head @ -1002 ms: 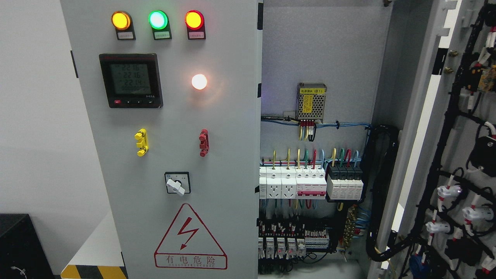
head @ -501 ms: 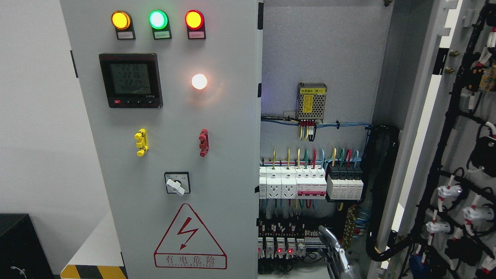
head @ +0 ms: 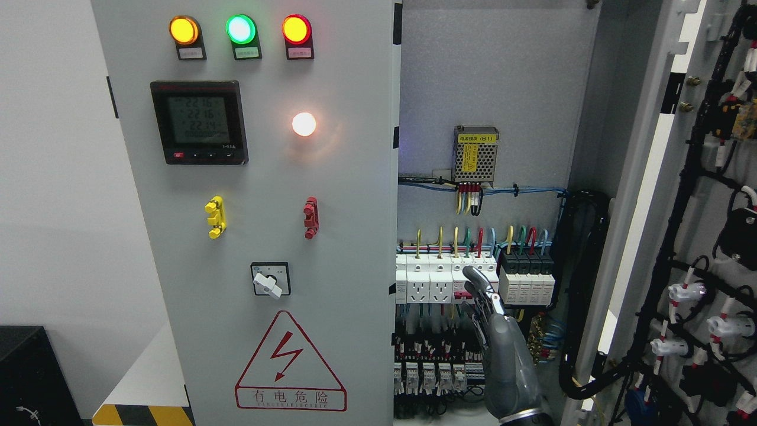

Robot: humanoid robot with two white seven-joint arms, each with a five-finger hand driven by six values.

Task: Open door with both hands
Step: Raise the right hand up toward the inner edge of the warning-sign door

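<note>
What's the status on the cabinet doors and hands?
Right hand up in front of the breakers, fingers extended, holding nothing. Left hand not in view. Left door closed, right door swung open. Nothing blocking the left door.

The right door (head: 698, 177) stands swung wide; breakers (head: 449, 278) and wiring (head: 582, 296) crowd the open cabinet's lower half.

The pale grey floor (head: 148, 367) shows at the lower left, beside the tall grey metal electrical cabinet (head: 355, 355) that stands on it. A yellow-and-black striped hazard marking (head: 142, 415) lies along the floor at the cabinet's base. A black box (head: 29, 373) sits nearby.
</note>
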